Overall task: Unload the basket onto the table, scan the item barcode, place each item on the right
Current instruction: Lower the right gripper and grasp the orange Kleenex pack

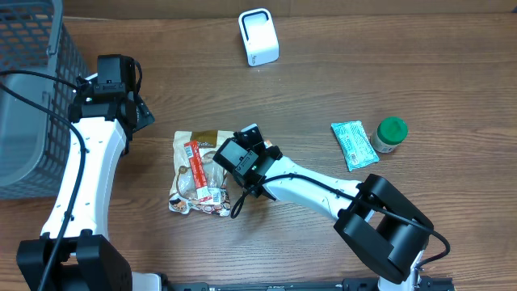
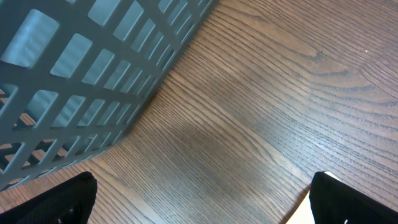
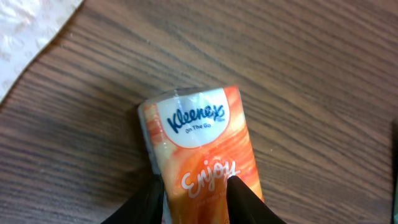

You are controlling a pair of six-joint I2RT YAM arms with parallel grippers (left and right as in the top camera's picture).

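Two arms over a wooden table [image 1: 339, 81], seen from overhead. Far left, a gray mesh basket [image 1: 32, 97]; just beside its right wall, the left gripper [image 1: 141, 115]. Top centre, a white scanner [image 1: 258, 36], upright and well apart from everything else. Mid-table, a brown snack bag [image 1: 198, 174] lying flat, a red strip across its face. Right gripper [image 1: 252, 139] at that bag's right edge, reached in from the lower right on a white arm. Off to the right, a teal packet [image 1: 353, 144] flat on the wood, and touching or just beside it a green-lidded jar [image 1: 390, 134].

From the left wrist: bare wood grain below, basket wall slanting across the upper left. Dark fingertips [image 2: 62, 202] only at the two lower corners, spread as wide as possible, nothing between them.

From the right wrist: an orange and white tissue pack [image 3: 199, 137], "Kleenex On The Go" legible on its near end, set against the wood. Dark fingers [image 3: 245, 202] part open over the pack at the bottom of the view, not yet closed on it. Lifted or resting on the table: cannot tell. No barcode on the visible face. Crinkled white edge of the snack bag in the upper left corner, apart from the pack.
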